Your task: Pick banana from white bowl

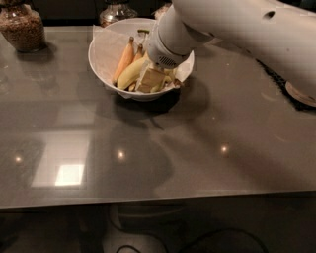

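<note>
Camera view of the grey, glossy table (158, 148), with the white bowl (96, 64) toward its far side. We see the white arm (237, 29) entering from the upper right and slanting down to the left, so that its round wrist covers the right part of the bowl. The gripper (150, 79), tan in colour, sits inside the bowl just below that wrist, low among the fruit; we cannot tell whether it is apart, together or clamped on anything, since the wrist and the fruit hide most of it. The yellow banana (129, 74) lies just left of the gripper, tilted, its upper end running toward the wrist; we cannot confirm contact between the 2. 1 orange-tinged banana (123, 60) lies further left of the gripper, beside the yellow one, its stem pointing to the far rim. A white paper liner (106, 42) rises above the rim left of the gripper. Well to the left of the gripper and further back stands 1 jar with brown contents (22, 27); a 2nd glass jar (116, 11) stands just behind the bowl. Far to the right of the gripper, a pale round object (301, 94) lies at the frame edge. Light reflections (69, 174) mark the table nearer the camera than the gripper.
</note>
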Controlling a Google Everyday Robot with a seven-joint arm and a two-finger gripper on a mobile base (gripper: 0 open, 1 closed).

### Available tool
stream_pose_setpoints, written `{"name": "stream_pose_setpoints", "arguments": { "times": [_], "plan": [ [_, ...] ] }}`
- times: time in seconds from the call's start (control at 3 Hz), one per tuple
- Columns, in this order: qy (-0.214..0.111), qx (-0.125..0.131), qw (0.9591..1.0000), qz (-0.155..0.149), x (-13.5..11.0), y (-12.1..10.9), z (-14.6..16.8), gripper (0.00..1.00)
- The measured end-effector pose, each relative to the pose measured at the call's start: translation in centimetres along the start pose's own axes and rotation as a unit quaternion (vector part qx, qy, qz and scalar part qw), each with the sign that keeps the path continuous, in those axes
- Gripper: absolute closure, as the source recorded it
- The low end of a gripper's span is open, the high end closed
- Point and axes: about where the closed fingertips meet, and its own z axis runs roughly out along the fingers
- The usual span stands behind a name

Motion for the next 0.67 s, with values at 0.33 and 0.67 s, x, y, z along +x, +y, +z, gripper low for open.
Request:
{"name": "stream_pose_setpoints", "arguments": {
  "times": [0.33,0.67],
  "plan": [
    [0.01,0.02,0.9996,-0.018,0.9,-0.9,1.0,0.39],
    [0.018,0.045,0.9983,-0.032,1.6,-2.6,1.7,0.38]
  ]
}}
